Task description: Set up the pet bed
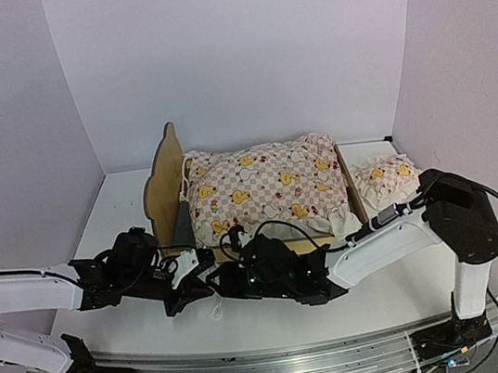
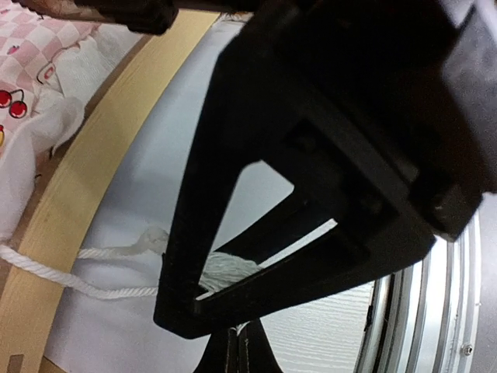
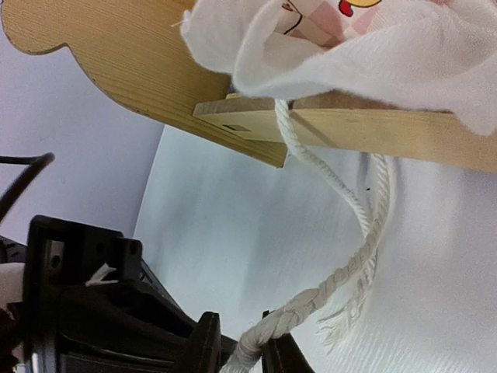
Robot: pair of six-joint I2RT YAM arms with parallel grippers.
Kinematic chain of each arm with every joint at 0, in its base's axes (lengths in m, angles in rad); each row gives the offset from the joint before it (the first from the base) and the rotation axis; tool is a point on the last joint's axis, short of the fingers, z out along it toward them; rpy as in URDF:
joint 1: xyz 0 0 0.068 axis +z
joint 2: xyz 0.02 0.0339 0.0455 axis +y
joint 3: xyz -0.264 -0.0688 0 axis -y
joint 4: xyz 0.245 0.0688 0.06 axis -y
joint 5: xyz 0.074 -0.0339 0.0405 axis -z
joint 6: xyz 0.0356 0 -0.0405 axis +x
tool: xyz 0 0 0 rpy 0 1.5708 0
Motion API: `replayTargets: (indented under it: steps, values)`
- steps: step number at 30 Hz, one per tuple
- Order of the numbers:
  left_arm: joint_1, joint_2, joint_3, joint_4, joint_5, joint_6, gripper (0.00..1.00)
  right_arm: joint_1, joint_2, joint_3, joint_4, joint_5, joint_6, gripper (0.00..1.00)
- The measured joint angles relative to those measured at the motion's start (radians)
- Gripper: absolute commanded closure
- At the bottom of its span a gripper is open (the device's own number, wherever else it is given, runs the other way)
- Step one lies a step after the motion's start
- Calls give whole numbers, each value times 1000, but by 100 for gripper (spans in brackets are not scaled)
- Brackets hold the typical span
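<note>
The pet bed, light wood with an ear-shaped headboard at its left end, stands mid-table under a pink checked duck quilt. A white rope hangs from its side rail onto the table. Both grippers meet just in front of the bed's near left corner. My left gripper is shut, with the rope's frayed end pinched at its tips. My right gripper stands slightly open around the rope's knotted part, a gap showing on one side.
A small matching pillow lies on the table at the bed's right end. The right gripper's black body fills most of the left wrist view. An aluminium rail runs along the near table edge. White walls close in behind and on both sides.
</note>
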Motion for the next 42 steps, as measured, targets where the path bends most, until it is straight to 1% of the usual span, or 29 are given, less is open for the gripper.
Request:
replayTargets:
  steps: [2, 4, 6, 9, 11, 16, 18, 19, 21, 24, 26, 27, 28, 30, 31, 32, 33, 37, 40, 42]
  values:
    - [2, -25, 6, -26, -15, 37, 100, -4, 0, 4, -36, 13, -23, 61]
    - [21, -66, 6, -66, -35, 86, 100, -4, -1, 27, -157, 36, -63, 55]
    - [65, -109, 6, -111, -60, 144, 100, 3, -1, 64, -305, 62, -111, 51]
    - [147, -141, 6, -179, -84, 227, 100, 18, 7, 120, -430, 84, -171, 39]
    - [187, -138, 6, -228, -107, 283, 100, 29, 33, 167, -471, 93, -200, 38]
    - [197, -110, 6, -284, -130, 359, 100, 53, 153, 292, -522, 126, -264, 39]
    - [197, -102, 5, -291, -133, 377, 100, 61, 210, 342, -544, 142, -281, 41]
    - [197, -100, 3, -291, -134, 383, 100, 63, 241, 364, -553, 152, -290, 44]
    - [197, -100, 2, -292, -136, 397, 100, 67, 281, 390, -562, 182, -303, 55]
    - [197, -100, 1, -292, -136, 404, 100, 71, 311, 429, -584, 206, -329, 79]
    - [197, -100, 1, -292, -135, 409, 99, 72, 320, 441, -605, 223, -338, 91]
    - [197, -100, 1, -294, -134, 413, 93, 72, 321, 442, -615, 233, -331, 96]
    - [197, -100, 1, -297, -130, 420, 84, 72, 321, 441, -622, 240, -328, 99]
    - [197, -100, 1, -311, -113, 438, 68, 72, 318, 430, -624, 256, -320, 100]
    - [197, -100, 1, -320, -101, 453, 61, 72, 312, 420, -622, 260, -323, 100]
    - [197, -100, 1, -332, -85, 458, 56, 72, 302, 408, -622, 258, -328, 100]
    - [197, -100, 2, -343, -70, 462, 53, 72, 292, 396, -626, 254, -333, 100]
    - [198, -100, 27, -376, 11, 446, 46, 69, 243, 348, -640, 189, -383, 100]
    - [198, -103, 73, -383, 101, 402, 46, 62, 201, 305, -624, 126, -413, 100]
    - [198, -111, 80, -359, 149, 351, 46, 57, 169, 275, -602, 82, -423, 100]
